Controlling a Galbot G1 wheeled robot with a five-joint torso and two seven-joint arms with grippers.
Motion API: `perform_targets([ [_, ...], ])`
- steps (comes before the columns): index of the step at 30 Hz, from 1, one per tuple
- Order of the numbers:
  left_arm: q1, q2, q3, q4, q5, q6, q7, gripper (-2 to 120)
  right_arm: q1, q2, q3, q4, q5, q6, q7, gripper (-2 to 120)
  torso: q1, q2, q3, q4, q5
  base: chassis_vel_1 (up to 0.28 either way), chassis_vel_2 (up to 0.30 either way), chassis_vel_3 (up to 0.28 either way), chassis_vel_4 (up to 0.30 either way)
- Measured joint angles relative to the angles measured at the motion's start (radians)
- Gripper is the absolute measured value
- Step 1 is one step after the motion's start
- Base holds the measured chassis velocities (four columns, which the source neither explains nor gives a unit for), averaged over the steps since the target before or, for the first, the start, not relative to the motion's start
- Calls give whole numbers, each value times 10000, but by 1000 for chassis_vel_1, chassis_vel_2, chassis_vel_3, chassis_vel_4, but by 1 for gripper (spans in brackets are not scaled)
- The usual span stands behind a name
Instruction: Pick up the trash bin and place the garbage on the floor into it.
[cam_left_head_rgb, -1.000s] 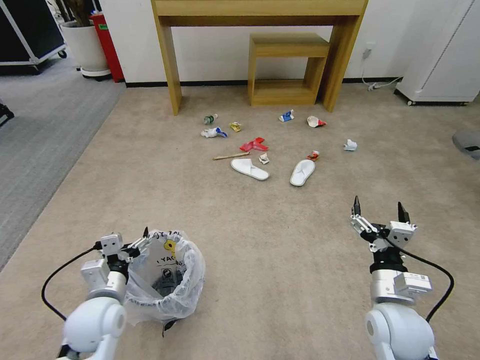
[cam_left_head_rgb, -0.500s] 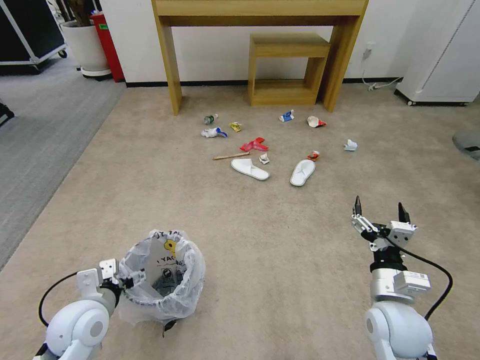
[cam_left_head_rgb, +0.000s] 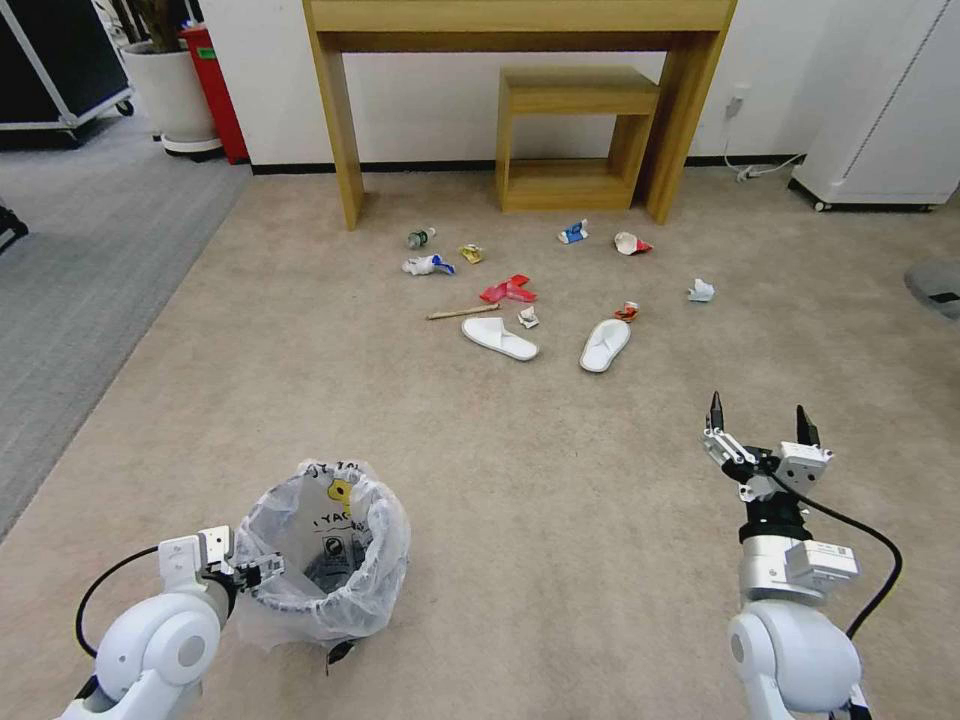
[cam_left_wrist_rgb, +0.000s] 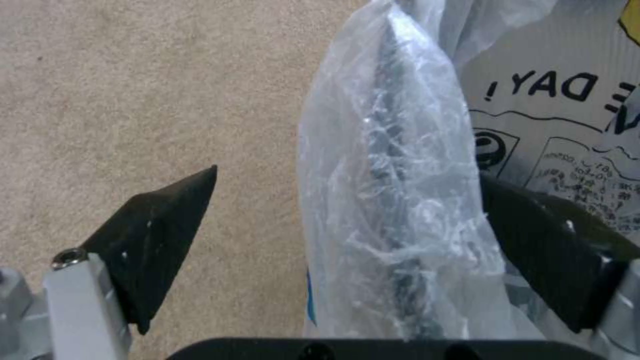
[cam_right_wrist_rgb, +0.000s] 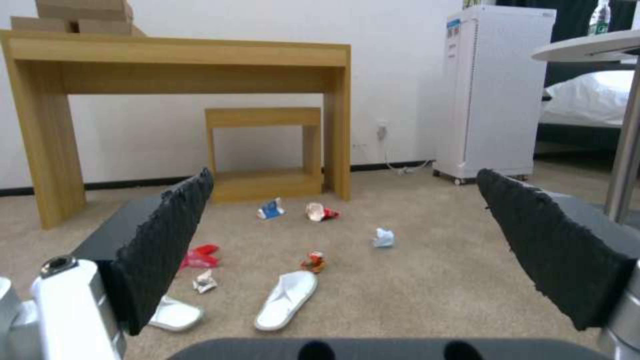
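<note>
Trash bin (cam_left_head_rgb: 325, 555) pickup was the step in hand: the bin stood on the beige floor (cam_left_head_rgb: 560, 500), and the left hand (cam_left_head_rgb: 262, 572) had its fingers spread across the bin's bag-wrapped rim, not yet clenched. In the left wrist view the rim (cam_left_wrist_rgb: 400, 200) ran between the two dark fingers, one finger (cam_left_wrist_rgb: 160, 225) outside over bare carpet and clear of the plastic, the other on the inner side close against the liner. By my judgement the next move called for closing those fingers on the rim, biting through the crinkly film onto the hard edge beneath so the bag would not slip, and only then lifting.

Writing on the liner just beyond the left hand read "DAY!" in bold black capitals, with further letters cut off at the edge and a block of small print too fine to read. A yellow patch sat above the lettering.

Farther ahead of both hands, well apart from the bin, the garbage lay untouched: two white slippers (cam_left_head_rgb: 498, 338), a red paper (cam_left_head_rgb: 507, 291), a wooden stick (cam_left_head_rgb: 462, 313), a small bottle (cam_left_head_rgb: 420, 238) and crumpled wrappers, all short of the wooden desk (cam_left_head_rgb: 520, 20) by the wall. The right hand (cam_left_head_rgb: 760, 425) hovered above the floor, released and empty, fingers wide and pointed toward the litter.
</note>
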Motion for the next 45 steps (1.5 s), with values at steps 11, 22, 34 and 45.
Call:
perform_targets([
  [11, -36, 2, 121, 113, 84, -79, 2, 70, -15, 56, -5, -52, -67, 81, -9, 100, 0, 0, 0, 0, 1, 0, 0, 0, 0],
  [22, 22, -60, 149, 58, 212, -150, 76, 31, 63, 111, -46, -57, -101, 60, -34, 100, 0, 0, 0, 0, -3, 0, 0, 0, 0],
  [34, 139, -21, 89, -81, 210, -104, 145, 0, 66, 142, -116, -29, -111, -4, -61, 100, 0, 0, 0, 0, -3, 0, 0, 0, 0],
  [45, 14, -552, -152, -246, 393, -249, 430, 0, -81, -125, -131, 32, 60, -171, 35, 100, 0, 0, 0, -1, -4, 0, 0, 0, 0],
])
